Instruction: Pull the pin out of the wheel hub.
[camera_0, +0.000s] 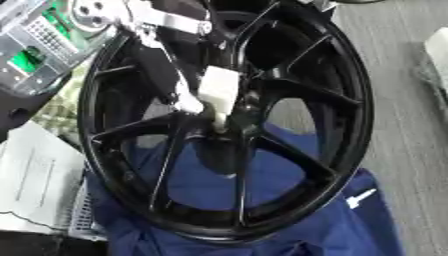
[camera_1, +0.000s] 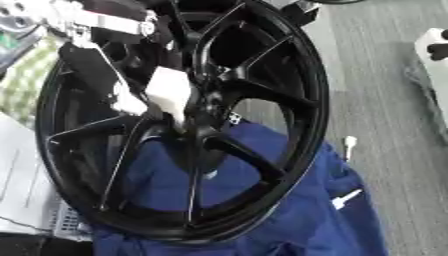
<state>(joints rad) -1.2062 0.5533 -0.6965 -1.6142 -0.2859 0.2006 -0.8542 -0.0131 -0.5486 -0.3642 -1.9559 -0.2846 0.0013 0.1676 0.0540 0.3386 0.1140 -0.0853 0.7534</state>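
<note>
Wheel hub (camera_0: 229, 124) sits at the middle of a black spoked wheel (camera_0: 350, 100) that lies on blue cloth (camera_0: 367, 225) over the grey floor. From the upper left the robot's left hand (camera_0: 179, 97) reaches down across the spokes, its pale fingertips (camera_0: 188, 104) right at the hub. Just beside them, toward the wheel's far side, a whitish block (camera_0: 219, 90) stands out of the hub; I take it for the pin or its head. Whether the fingers close on it I cannot tell. The step looks like the approach to grasp or the grasp itself; once it is held, the hand needs a straight pull away from the hub. The right hand is out of view.
</note>
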